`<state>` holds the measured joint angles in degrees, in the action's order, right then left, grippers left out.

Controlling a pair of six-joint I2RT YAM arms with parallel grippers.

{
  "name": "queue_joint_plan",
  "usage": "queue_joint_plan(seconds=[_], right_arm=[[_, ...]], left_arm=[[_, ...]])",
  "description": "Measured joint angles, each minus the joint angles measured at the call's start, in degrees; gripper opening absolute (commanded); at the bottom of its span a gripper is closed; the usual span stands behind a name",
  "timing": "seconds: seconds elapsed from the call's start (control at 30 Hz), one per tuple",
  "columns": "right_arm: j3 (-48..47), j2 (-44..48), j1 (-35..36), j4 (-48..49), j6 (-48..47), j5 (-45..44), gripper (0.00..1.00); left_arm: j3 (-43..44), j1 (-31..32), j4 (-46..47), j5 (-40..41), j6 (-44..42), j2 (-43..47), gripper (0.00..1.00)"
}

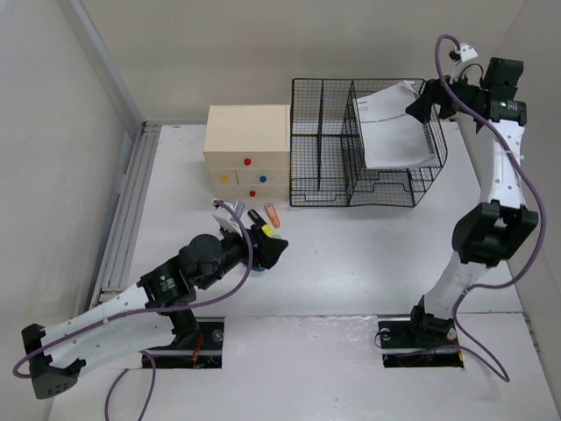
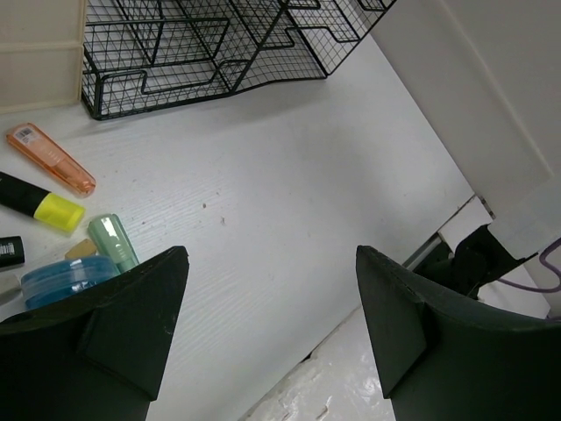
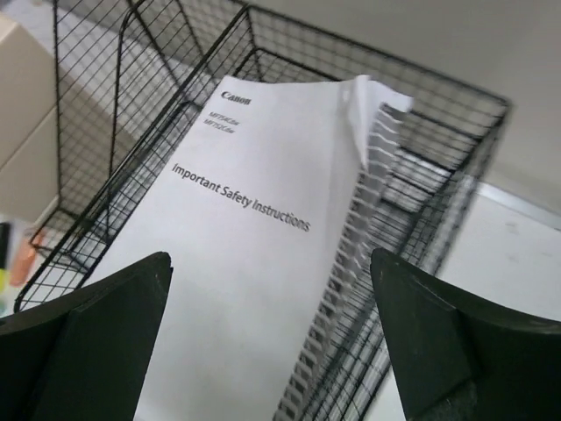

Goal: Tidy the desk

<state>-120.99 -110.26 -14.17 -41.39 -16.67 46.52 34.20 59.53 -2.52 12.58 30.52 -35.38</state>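
Note:
The white desk (image 1: 351,254) carries a cluster of small items by my left gripper (image 1: 273,250). My left gripper (image 2: 272,263) is open and empty over bare desk (image 2: 289,158). To its left lie an orange highlighter (image 2: 50,158), a yellow-capped black marker (image 2: 39,203), a green tube (image 2: 114,241) and a blue round lid (image 2: 66,279). My right gripper (image 1: 419,107) is high over the black wire rack (image 1: 351,167). It is open (image 3: 270,263) above a white Canon safety booklet (image 3: 245,202) that leans in the rack's right compartment (image 1: 394,127).
A cream drawer box (image 1: 248,153) with coloured knobs stands left of the rack, and its corner shows in the left wrist view (image 2: 39,53). A ribbed metal rail (image 1: 123,210) runs along the desk's left edge. Walls close in on the left, back and right.

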Motion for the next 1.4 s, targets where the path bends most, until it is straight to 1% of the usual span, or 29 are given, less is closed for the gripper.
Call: queue_joint_plan(seconds=[0.1,0.2,0.27,0.33,0.37,0.4,0.43,0.47,0.5,0.53,0.57,0.6,0.63,0.67,0.73,0.77,0.8,0.83,0.87,0.9,0.93,0.97,1.03,1.1,1.13,1.37,1.4], right_arm=[[6.54,9.22,0.00,5.88,0.63,-7.43,1.00],[10.32,17.53,0.00,11.32,0.09,-12.20,1.00],[12.66,22.51,0.00,14.01,-0.68,-13.31,1.00],[15.54,27.36,0.00,15.34,-2.29,-11.67,0.99],[17.46,29.59,0.00,15.89,-3.28,-9.70,0.86],[19.98,32.02,0.02,16.22,-4.37,-6.86,0.23],[22.71,34.29,0.28,16.04,-5.31,-3.89,0.02],[25.70,36.44,0.81,15.96,-5.40,-1.36,0.00],[28.87,38.69,1.75,15.63,-5.44,0.59,0.00],[31.74,40.52,3.10,15.08,-5.77,1.77,0.00],[34.93,42.45,4.94,14.75,-5.99,2.62,0.18],[38.45,44.54,7.04,15.06,-6.14,3.10,0.81],[42.25,46.88,9.44,15.12,-6.29,3.45,1.00],[45.83,49.22,11.78,14.84,-6.80,3.78,1.00],[51.60,53.22,15.85,14.86,-7.32,4.55,1.00],[53.46,54.69,17.51,14.88,-7.23,4.76,1.00],[54.51,55.65,18.80,14.84,-7.08,4.87,1.00],[54.88,56.00,19.78,14.97,-6.67,4.87,1.00],[54.90,56.13,20.65,15.30,-6.21,4.90,1.00],[54.90,55.98,21.18,15.76,-5.88,4.90,1.00],[54.90,55.74,21.44,16.20,-5.49,4.87,0.97],[54.95,55.39,21.57,16.50,-5.16,4.87,0.93],[55.28,54.51,21.73,17.33,-4.15,4.83,0.89],[56.37,53.59,21.73,18.82,-2.73,4.79,0.87],[57.11,53.27,21.73,19.37,-2.08,4.79,0.86],[59.19,52.43,21.73,20.46,1.36,4.74,0.84],[59.17,52.46,21.73,20.92,1.77,4.74,0.84]], left_arm=[[0.00,0.00,0.02,0.02,0.02,0.00,0.74],[0.00,0.00,0.09,0.02,0.00,-0.04,0.74],[0.00,0.00,0.44,0.31,0.00,-0.17,0.74],[0.00,0.00,1.73,1.16,-0.02,-0.63,0.74],[0.00,0.00,2.82,1.73,-0.02,-1.01,0.72],[0.00,0.00,4.33,2.58,-0.02,-1.64,0.55],[0.00,-0.44,6.49,3.10,0.11,-2.40,0.43],[0.00,-1.18,8.76,3.56,0.26,-3.39,0.28],[-0.04,-2.23,10.97,3.98,0.15,-4.48,0.14],[-0.04,-3.89,13.33,4.22,0.13,-6.01,0.05],[-0.04,-5.97,15.56,4.57,0.07,-7.65,0.02],[0.04,-8.17,17.44,4.57,-0.07,-9.42,0.01],[0.20,-10.47,18.99,4.55,-0.11,-11.58,0.01],[0.55,-13.27,20.48,4.37,-0.09,-14.29,0.01],[1.64,-17.94,22.14,3.85,-0.02,-20.26,0.10],[2.19,-20.24,22.82,3.48,-0.02,-23.17,0.19],[2.84,-22.12,23.17,2.93,-0.04,-25.88,0.26],[3.58,-23.54,23.12,2.54,-0.09,-28.11,0.40],[4.70,-25.03,22.84,2.16,-0.22,-30.49,0.48],[5.97,-26.32,22.67,1.64,-0.46,-32.54,0.52],[7.34,-27.41,22.23,1.16,-0.59,-34.29,0.54],[8.76,-28.37,21.94,0.63,-0.68,-35.56,0.60],[10.93,-30.10,21.94,-0.57,-1.09,-36.81,0.61],[12.59,-31.65,22.01,-1.90,-1.36,-37.09,0.64],[13.33,-32.39,22.18,-2.54,-1.38,-37.18,0.64],[16.11,-36.00,22.45,-5.42,-1.29,-40.70,0.64],[16.11,-36.20,22.27,-5.77,-1.29,-41.33,0.63]])
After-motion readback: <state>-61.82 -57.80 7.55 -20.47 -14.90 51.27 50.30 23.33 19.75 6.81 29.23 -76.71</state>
